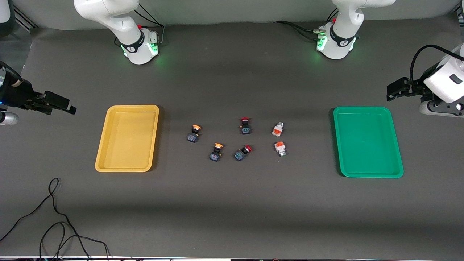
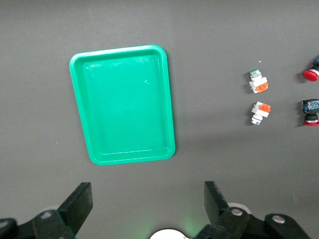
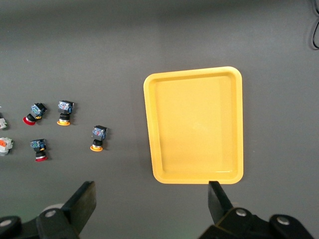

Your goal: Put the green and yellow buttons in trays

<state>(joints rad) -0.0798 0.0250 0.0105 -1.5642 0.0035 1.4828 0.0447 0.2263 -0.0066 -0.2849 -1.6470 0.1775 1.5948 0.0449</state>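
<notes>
Right, reading my screens from big to small:
Table: dark grey mat (image 1: 232, 210), everything sits on it.
Yellow tray: shallow yellow plastic tray (image 1: 127, 165) toward the right arm's end, nothing in it.
Green tray: shallow green plastic tray (image 1: 367, 172) toward the left arm's end, nothing in it.
Left gripper: black two-finger left gripper (image 2: 144, 209) hangs beside the green tray's outer edge, jaws wide, holding nothing; I see it waiting.
Right gripper: black right gripper (image 3: 149, 204) hangs beside the yellow tray, jaws wide, nothing held.
Yellow-capped buttons: two orange-yellow-capped switches on dark bases (image 1: 194, 133), (image 1: 216, 152), between the trays.
White-grey buttons: two with orange blocks (image 1: 278, 129), (image 1: 280, 148), nearer the green tray.
Red-capped switches: two (image 1: 245, 125), (image 1: 243, 152), mid-cluster.
</notes>
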